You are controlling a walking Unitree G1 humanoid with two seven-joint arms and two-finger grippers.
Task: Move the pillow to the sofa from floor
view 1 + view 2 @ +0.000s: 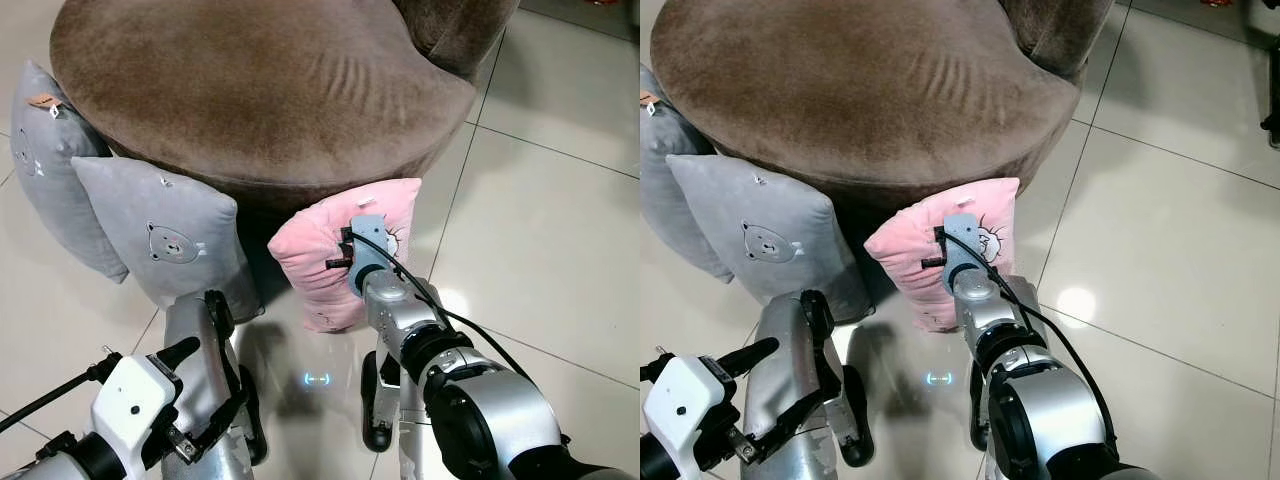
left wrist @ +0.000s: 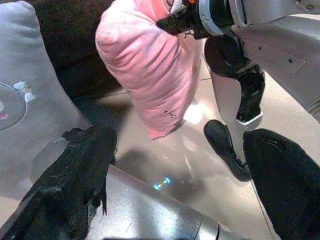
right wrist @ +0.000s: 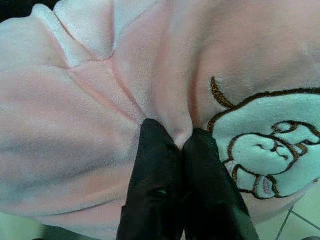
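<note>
Two black fingers of the right gripper [image 3: 181, 142] pinch a fold of the pink pillow [image 1: 340, 255], which leans against the brown sofa [image 1: 260, 90]. Left of it stand grey pillows [image 1: 165, 240]. Low behind, the left gripper [image 2: 175, 170] hangs spread apart.

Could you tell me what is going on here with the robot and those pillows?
The robot stands in front of a round brown sofa with pillows propped against its base. Its right gripper is pinching a fold of the pink pillow, whose lower corner looks to be at or just above the tiled floor. The left gripper hangs open and low, holding nothing. Two grey pillows lean against the sofa on the robot's left.
</note>
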